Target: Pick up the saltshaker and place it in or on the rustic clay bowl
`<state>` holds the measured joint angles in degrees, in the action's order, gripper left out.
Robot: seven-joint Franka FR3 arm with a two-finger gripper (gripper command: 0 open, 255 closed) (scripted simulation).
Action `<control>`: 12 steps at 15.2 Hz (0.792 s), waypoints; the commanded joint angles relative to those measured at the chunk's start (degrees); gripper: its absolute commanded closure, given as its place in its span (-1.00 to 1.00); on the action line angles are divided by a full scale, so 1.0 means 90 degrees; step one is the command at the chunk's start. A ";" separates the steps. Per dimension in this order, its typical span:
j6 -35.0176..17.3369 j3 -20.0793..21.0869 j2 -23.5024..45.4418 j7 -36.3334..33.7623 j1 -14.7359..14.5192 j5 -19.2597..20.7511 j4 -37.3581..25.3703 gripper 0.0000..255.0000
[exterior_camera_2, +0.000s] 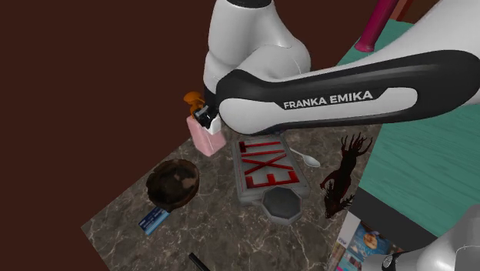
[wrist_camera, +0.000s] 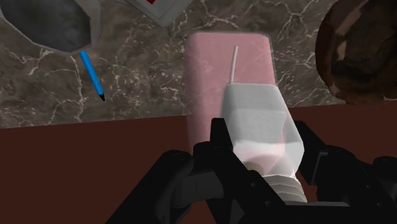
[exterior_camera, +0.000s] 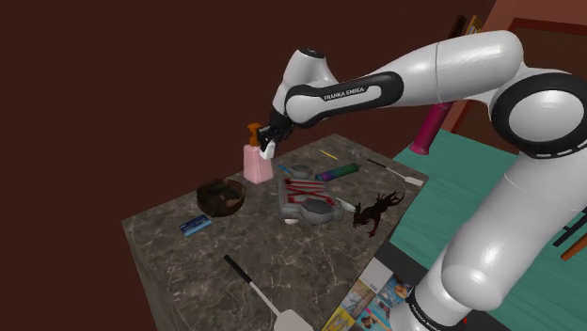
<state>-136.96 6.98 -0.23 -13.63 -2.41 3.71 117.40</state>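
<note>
The saltshaker (exterior_camera: 256, 166) is small, white and translucent. It is held in front of a pink bottle with an orange tip, which stands near the far edge of the marble table (exterior_camera: 282, 254). My gripper (exterior_camera: 268, 141) is down over its top. In the wrist view the black fingers (wrist_camera: 219, 137) clasp the translucent saltshaker (wrist_camera: 229, 70) from both sides, gripper (wrist_camera: 264, 143) shut on it. The dark brown clay bowl (exterior_camera: 221, 196) sits on the table a short way from the shaker, toward the shoulder view's left. Bowl (exterior_camera_2: 174, 182) and shaker (exterior_camera_2: 206, 140) are apart; bowl rim (wrist_camera: 362, 57) lies beside the pink bottle.
A red-lettered EXIT sign (exterior_camera_2: 265, 165) with a grey octagonal block (exterior_camera_2: 281, 204) lies beside the pink bottle. Also on the table: a spoon (exterior_camera_2: 308, 159), a dark dragon figure (exterior_camera: 376, 207), a blue pen (wrist_camera: 93, 75), a blue card (exterior_camera: 194, 225), spatulas (exterior_camera: 263, 296). Magazines (exterior_camera: 372, 301) lie on the floor.
</note>
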 commanded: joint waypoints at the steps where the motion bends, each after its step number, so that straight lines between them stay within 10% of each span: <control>1: 0.0043 0.0137 0.0018 -0.0360 -0.0135 0.0136 -0.0043 1.00; 12: 0.0370 0.0887 0.0598 -0.2436 -0.0988 0.1032 -0.0715 1.00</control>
<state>-134.20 14.45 4.13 -33.83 -10.56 12.15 112.30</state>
